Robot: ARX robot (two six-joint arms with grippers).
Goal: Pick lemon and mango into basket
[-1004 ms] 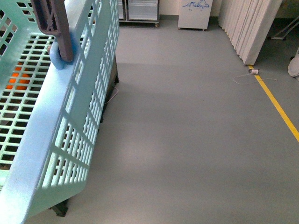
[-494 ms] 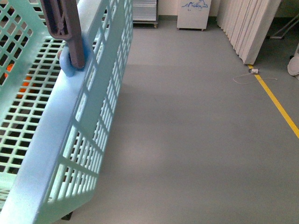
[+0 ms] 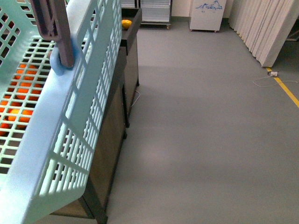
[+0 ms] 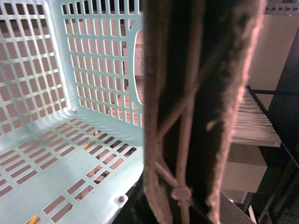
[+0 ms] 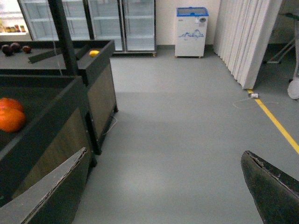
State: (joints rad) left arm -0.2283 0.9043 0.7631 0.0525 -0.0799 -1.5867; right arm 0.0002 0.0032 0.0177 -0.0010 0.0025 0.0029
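Observation:
The aqua basket [image 3: 70, 116] hangs tilted, filling the left of the front view, with its brown handle [image 3: 53, 23] at the top. My left gripper [image 4: 177, 205] is shut on that handle [image 4: 196, 93], which hides its fingers; the basket's slotted floor [image 4: 56, 158] lies beyond. Far off, a yellow oval fruit, the lemon [image 3: 125, 23], rests on a dark stand, and the right wrist view shows that lemon [image 5: 94, 53] too. My right gripper [image 5: 163, 196] is open over bare grey floor. No mango is in view.
A dark display stand [image 3: 114, 126] sits under and behind the basket, and orange fruits [image 5: 10, 114] lie in its near bin. Dark red fruits [image 5: 14, 47] sit further back. Glass-door fridges [image 5: 107, 18], a white freezer [image 5: 191, 30], a curtain [image 5: 243, 37] and a yellow floor line [image 5: 275, 121] border open floor.
The front view has swung: the dark stand and the lemon now show beside the basket, and the floor line has slid right. The basket has swayed but stays held.

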